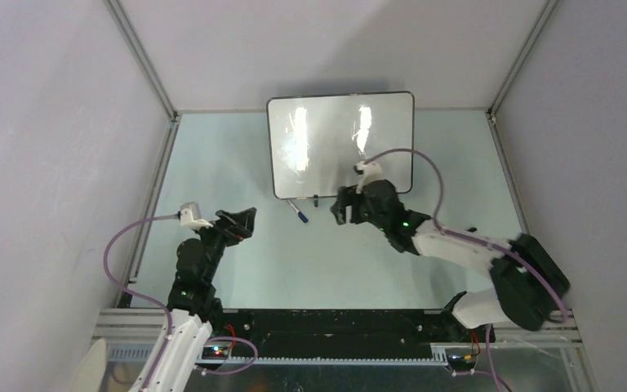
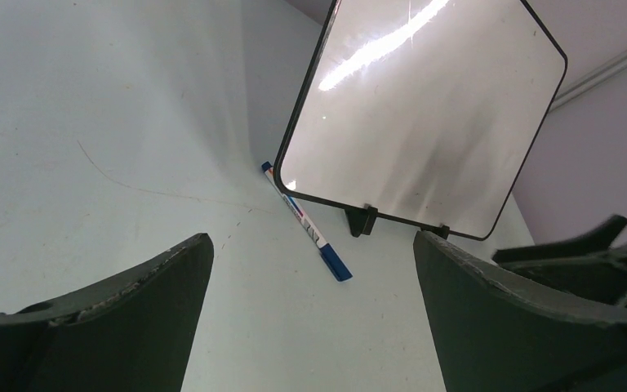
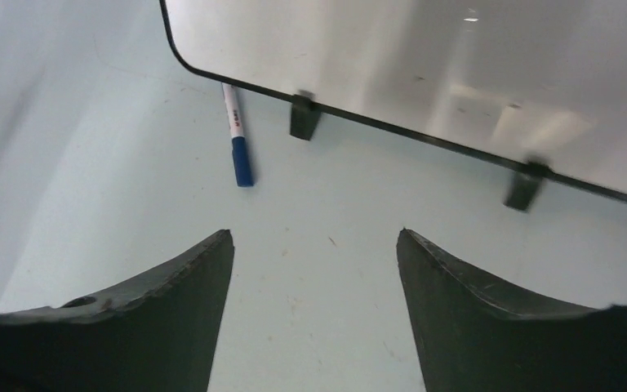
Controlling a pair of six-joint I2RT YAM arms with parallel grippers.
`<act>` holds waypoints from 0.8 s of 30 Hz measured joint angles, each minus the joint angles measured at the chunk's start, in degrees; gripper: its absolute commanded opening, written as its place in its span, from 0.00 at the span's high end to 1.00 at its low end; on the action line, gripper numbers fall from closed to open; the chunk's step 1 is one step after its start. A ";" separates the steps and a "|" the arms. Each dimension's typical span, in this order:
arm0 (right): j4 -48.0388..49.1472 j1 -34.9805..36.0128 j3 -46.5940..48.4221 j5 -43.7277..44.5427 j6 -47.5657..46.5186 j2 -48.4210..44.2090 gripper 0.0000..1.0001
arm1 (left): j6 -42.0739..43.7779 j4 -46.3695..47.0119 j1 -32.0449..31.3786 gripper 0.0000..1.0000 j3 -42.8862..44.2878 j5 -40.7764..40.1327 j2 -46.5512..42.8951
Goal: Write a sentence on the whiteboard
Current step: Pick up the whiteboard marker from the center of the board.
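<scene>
The whiteboard point(image 1: 339, 143) stands upright on two black feet at the back of the table, also seen in the left wrist view point(image 2: 424, 106) and the right wrist view point(image 3: 424, 57). Its face shows only glare; no sentence is written yet. A blue-capped white marker point(image 1: 298, 211) lies on the table by the board's left foot point(image 2: 310, 224) point(image 3: 237, 143). My left gripper point(image 1: 245, 219) point(image 2: 312, 237) hangs open to the marker's left, holding nothing. My right gripper point(image 1: 341, 206) point(image 3: 314, 232) is open and empty just in front of the board, to the marker's right.
Grey walls with aluminium posts point(image 1: 143, 65) enclose the pale table point(image 1: 294, 261) on three sides. The board's black feet point(image 3: 303, 117) stick out toward me. Purple cables point(image 1: 424, 163) loop above both arms. The right gripper's fingers point(image 2: 588, 249) show at the left wrist view's right edge.
</scene>
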 measured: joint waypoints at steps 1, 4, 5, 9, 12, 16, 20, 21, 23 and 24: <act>0.04 1.49 2.05 0.94 -0.44 2.73 0.27 | 0.00 0.07 0.00 0.00 0.00 0.13 0.13; -0.76 5.99 9.14 3.65 -2.08 11.80 0.31 | 0.00 0.26 0.00 0.01 0.00 0.66 0.24; -1.40 7.15 11.39 4.15 -2.62 14.34 0.31 | 0.00 0.35 0.00 0.01 0.00 0.87 0.22; -4.09 10.19 19.08 5.49 -4.28 22.45 0.35 | 0.00 0.44 0.00 0.01 0.00 1.03 0.17; -6.71 11.43 24.50 5.90 -5.22 27.26 0.38 | 0.00 0.46 0.00 0.01 0.00 1.03 0.11; -9.86 12.17 29.57 6.34 -5.95 31.39 0.42 | -0.02 0.68 0.00 0.01 0.00 1.05 0.13; -12.39 12.63 32.39 6.38 -6.32 34.53 0.44 | -0.04 0.96 0.00 0.01 0.00 1.16 0.13; -12.92 12.70 32.63 6.36 -6.43 35.12 0.46 | -0.04 0.98 0.00 0.01 0.00 1.16 0.13; -14.12 12.85 33.16 6.40 -6.49 36.39 0.47 | -0.04 1.01 0.00 0.01 0.00 1.16 0.13; -14.56 12.94 33.44 6.38 -6.54 36.96 0.48 | -0.04 1.01 0.00 0.01 0.00 1.18 0.13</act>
